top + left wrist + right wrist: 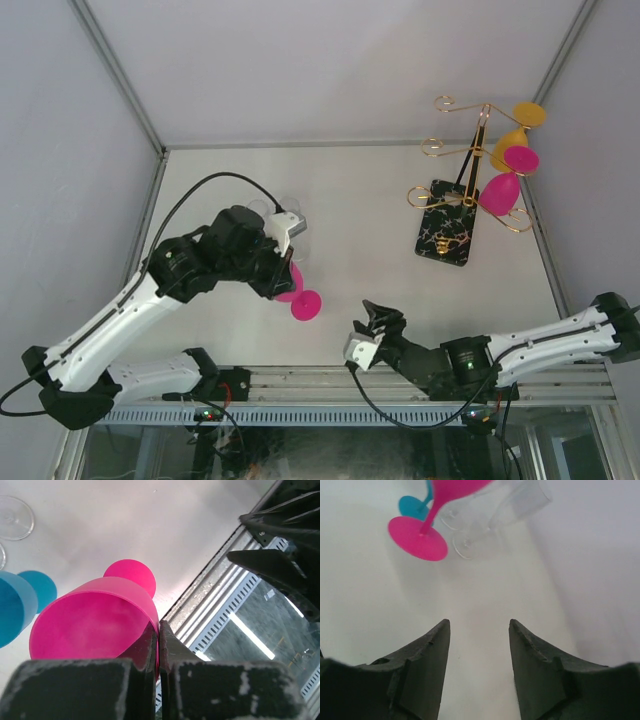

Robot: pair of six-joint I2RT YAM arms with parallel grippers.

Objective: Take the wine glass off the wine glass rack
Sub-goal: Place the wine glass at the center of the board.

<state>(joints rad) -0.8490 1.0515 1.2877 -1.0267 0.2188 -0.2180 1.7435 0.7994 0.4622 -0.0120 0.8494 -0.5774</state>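
Top external view: wine glass rack (445,235) stands at 2 o'clock on the table (380,200); a hanging pink glass (498,195) and a yellow glass (508,148) are on its 3 o'clock side.
Left gripper (158,630): pinched tight on the bowl wall of the tilted pink wine glass (95,625), at 8 o'clock, well apart from the rack.
Right gripper (479,624): about half open, holding nothing, at 6 o'clock.
Near the held glass: blue glass (15,605), clear glasses (495,515).
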